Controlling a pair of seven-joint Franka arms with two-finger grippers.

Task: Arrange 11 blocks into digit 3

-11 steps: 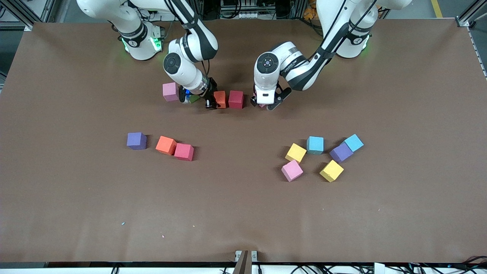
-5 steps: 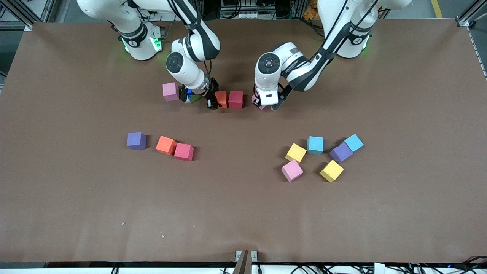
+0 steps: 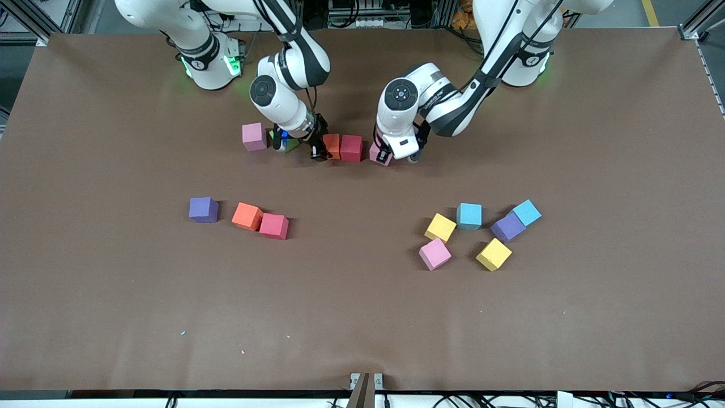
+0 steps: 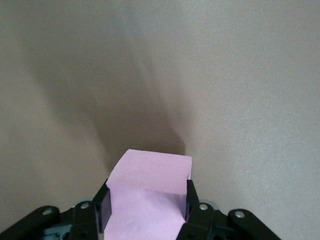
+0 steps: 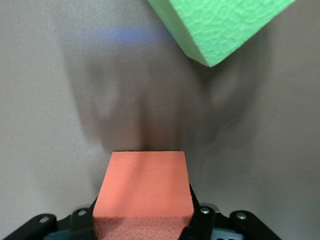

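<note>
Both arms work the row of blocks near their bases, each with a cube between its jaws. The left gripper (image 3: 396, 155) is clamped on a pink block (image 3: 378, 154), which in the left wrist view sits squarely between the pads (image 4: 106, 210). The crimson block (image 3: 352, 148) at the row's end lies just beside it, toward the right arm's end of the table; closing that small gap looks like what the coming move turns on. The right gripper (image 3: 315, 148) is pinched on the orange block (image 3: 332, 146), which touches the crimson one. Its wrist view shows a green cube (image 5: 220, 25) just ahead of the held block, tilted corner-on. A second pink block (image 3: 254, 136) stands past that cube, apart from it. Nine more blocks lie loose, nearer the front camera.
</note>
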